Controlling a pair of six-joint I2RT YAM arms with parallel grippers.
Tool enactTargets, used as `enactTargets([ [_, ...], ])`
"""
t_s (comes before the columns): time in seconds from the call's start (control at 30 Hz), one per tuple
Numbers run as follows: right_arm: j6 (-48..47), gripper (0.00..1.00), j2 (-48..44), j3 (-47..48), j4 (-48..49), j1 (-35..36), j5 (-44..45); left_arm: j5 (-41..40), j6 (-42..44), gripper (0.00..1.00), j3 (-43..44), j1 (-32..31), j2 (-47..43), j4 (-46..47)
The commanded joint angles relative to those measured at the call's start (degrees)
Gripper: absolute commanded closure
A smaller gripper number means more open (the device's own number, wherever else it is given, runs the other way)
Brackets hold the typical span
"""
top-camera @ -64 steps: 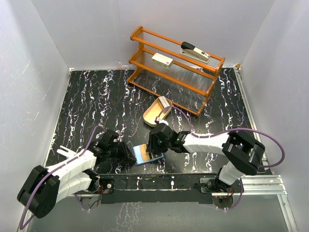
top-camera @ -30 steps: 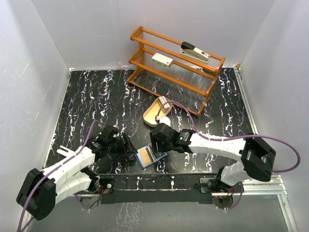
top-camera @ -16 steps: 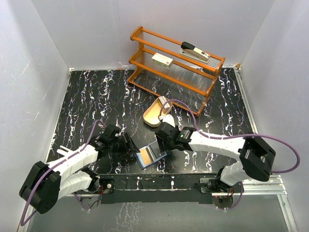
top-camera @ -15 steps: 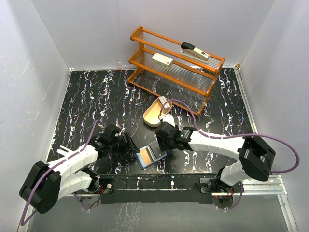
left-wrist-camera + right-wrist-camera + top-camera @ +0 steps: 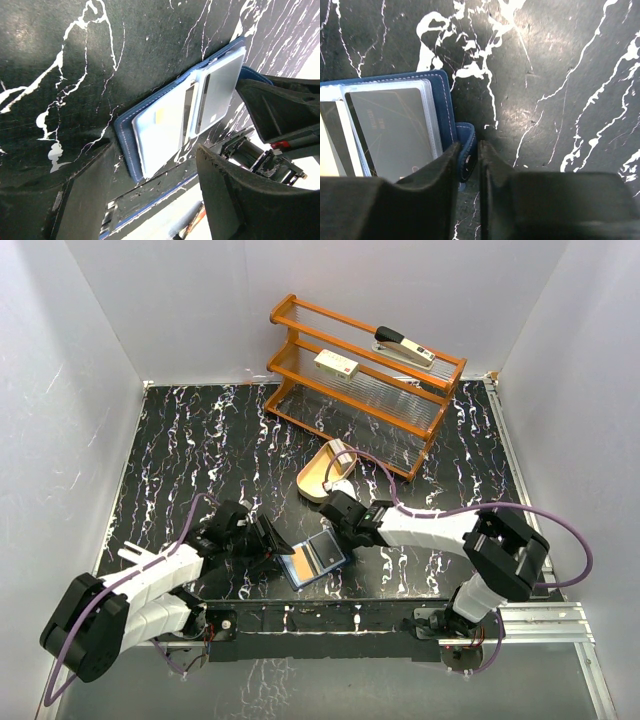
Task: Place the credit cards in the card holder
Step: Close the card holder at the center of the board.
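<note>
From above, the small dark navy folding card holder [image 5: 313, 559] lies open on the black white-veined marble surface [image 5: 200, 450], near the front edge. It sits between the 2 claws: the left claw [image 5: 268, 548] is just left of it, and the right claw [image 5: 335, 527] is at its far right corner. Behind them is a tan oval wooden tray [image 5: 314, 478], and further back an orange wire rack [image 5: 365, 375].

In the left wrist view, the left claw [image 5: 152, 150] is spread wide and grasps nothing. The card holder [image 5: 175, 117] lies flat just ahead of the fingers [image 5: 225, 190], pale glossy pockets upward, with a grey card [image 5: 220, 87] in the far pocket.

In the right wrist view, the right claw [image 5: 468, 147] is clenched narrow on the card holder's [image 5: 446, 107] blue snap tab [image 5: 467, 137], which sits between the 2 fingers [image 5: 440, 170]. A grey card [image 5: 390, 132] shows under a clear pocket to the left
</note>
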Motion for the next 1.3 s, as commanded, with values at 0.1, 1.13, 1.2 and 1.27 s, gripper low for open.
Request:
enactTargets([
  [0.1, 3.1, 0.98, -3.6, -4.2, 6.8, -0.1, -7.7, 2.2, -2.5, 0.35, -2.0, 0.1, -2.7, 1.1],
  [1.13, 15.0, 1.00, -9.3, -11.8, 18.8, 4.7, -13.4, 12.7, -7.2, 0.47, 0.1, -1.6, -5.9, 12.6],
  [1.2, 15.1, 1.00, -9.2, -11.8, 18.8, 4.8, -13.4, 12.8, -6.8, 0.53, 0.0, -2.4, -3.2, 14.4],
  [1.27, 15.3, 1.00, -9.6, -12.1, 19.0, 4.8, -13.4, 12.2, -6.1, 0.55, -0.1, -3.1, -1.0, 15.2],
])
